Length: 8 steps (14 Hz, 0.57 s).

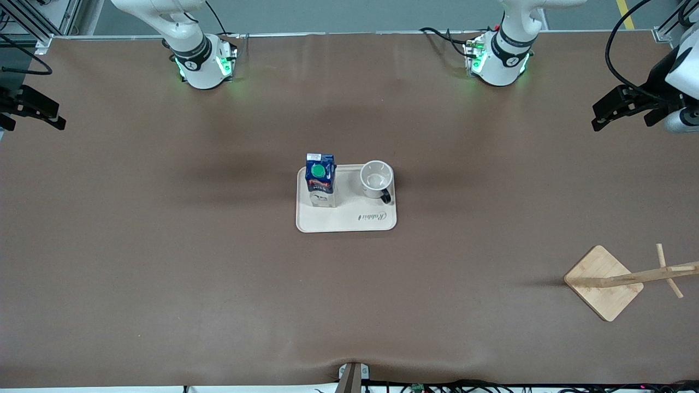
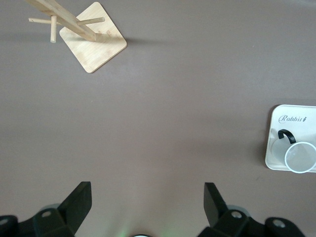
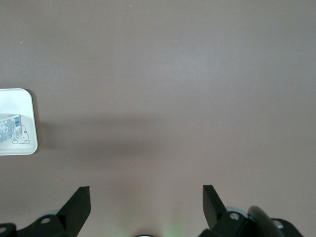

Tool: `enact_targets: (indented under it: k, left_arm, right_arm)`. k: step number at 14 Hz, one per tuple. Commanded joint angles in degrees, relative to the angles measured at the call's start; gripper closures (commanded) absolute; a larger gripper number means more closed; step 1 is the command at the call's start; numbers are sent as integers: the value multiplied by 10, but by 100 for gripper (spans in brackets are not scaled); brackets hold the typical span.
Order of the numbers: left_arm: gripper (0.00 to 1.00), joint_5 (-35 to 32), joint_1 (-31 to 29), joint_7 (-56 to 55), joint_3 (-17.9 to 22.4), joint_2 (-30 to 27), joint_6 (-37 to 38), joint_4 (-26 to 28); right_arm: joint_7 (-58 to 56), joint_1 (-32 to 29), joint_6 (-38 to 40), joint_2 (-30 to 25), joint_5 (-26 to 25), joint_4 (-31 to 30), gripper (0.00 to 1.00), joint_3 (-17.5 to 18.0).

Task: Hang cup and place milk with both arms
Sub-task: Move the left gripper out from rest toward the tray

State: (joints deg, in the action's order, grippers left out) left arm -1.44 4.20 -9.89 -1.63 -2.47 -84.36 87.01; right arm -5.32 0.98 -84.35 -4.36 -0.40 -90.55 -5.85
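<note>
I work across the front view starting from the right arm's end, and I use the tray (image 1: 346, 221) as my landmark.

My right gripper (image 1: 33, 112) hangs over bare tabletop (image 1: 164, 273) well off the tray toward its own arm's end. Its jaws stand wide with nothing between them; the right wrist view shows only brown surface there and a corner of the tray with the milk on it. I read this as a waiting pose, kept clear so the milk can be approached from the side.

On the tray, the milk (image 1: 320, 180) stands upright at the edge toward the right arm's end, green cap up. That suits the right arm, which I judge will take it. The cup (image 1: 377, 179) sits just beside it, toward the left arm's end of the tray, mouth up, with its black handle (image 1: 386, 196) turned toward the front camera. Carton and cup are close but apart — room for a finger, though not much.

The wooden rack (image 1: 628, 278) stands well off the tray toward the left arm's end and nearer the front camera, within the left arm's reach for the hanging.

My left gripper (image 1: 622, 109) hovers over bare tabletop far off the tray toward its end — jaws wide, empty. Nothing of the task is done yet.
</note>
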Motion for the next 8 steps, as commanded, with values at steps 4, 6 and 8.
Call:
enact_targets:
  k: [4, 6, 8]
  left_arm:
    - [0, 0, -3, 5, 0, 10, 5, -10]
    - [0, -5, 3, -1, -3, 18, 5, -10]
    - [0, -5, 6, -4, -7, 32, 5, -9]
  right_arm:
    - [-9, -13, 9, 5, 13, 12, 0, 6]
    - [-9, -13, 9, 5, 13, 12, 0, 6]
    - [-10, -14, 9, 5, 13, 12, 0, 6]
